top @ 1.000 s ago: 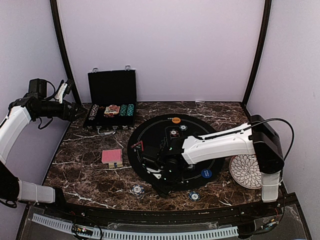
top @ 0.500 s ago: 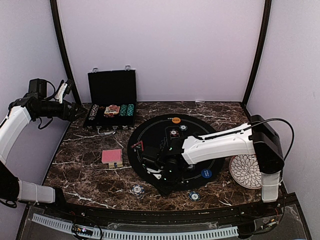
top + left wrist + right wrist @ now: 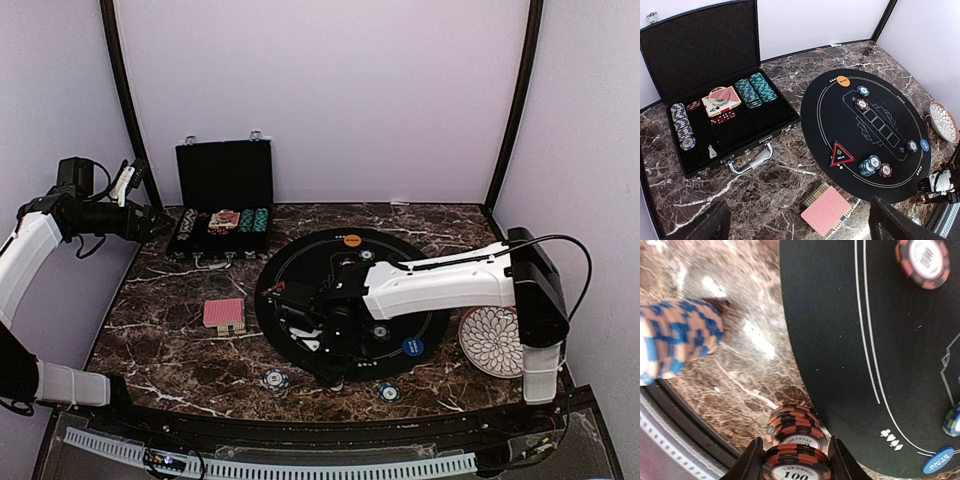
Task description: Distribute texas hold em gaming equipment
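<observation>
Your right gripper is clamped on a red-and-black poker chip, with a small stack of matching chips just beyond it on the marble table at the black mat's edge. Your left gripper hangs wide open near the chip case.

- In the right wrist view, the bottom edge is cutting off the chip between the right fingers.
- There, a blurred chip stack is running off the left edge.
- Overhead, the right arm is covering part of the mat.
- The left wrist view's edge is cropping the plate.
</observation>
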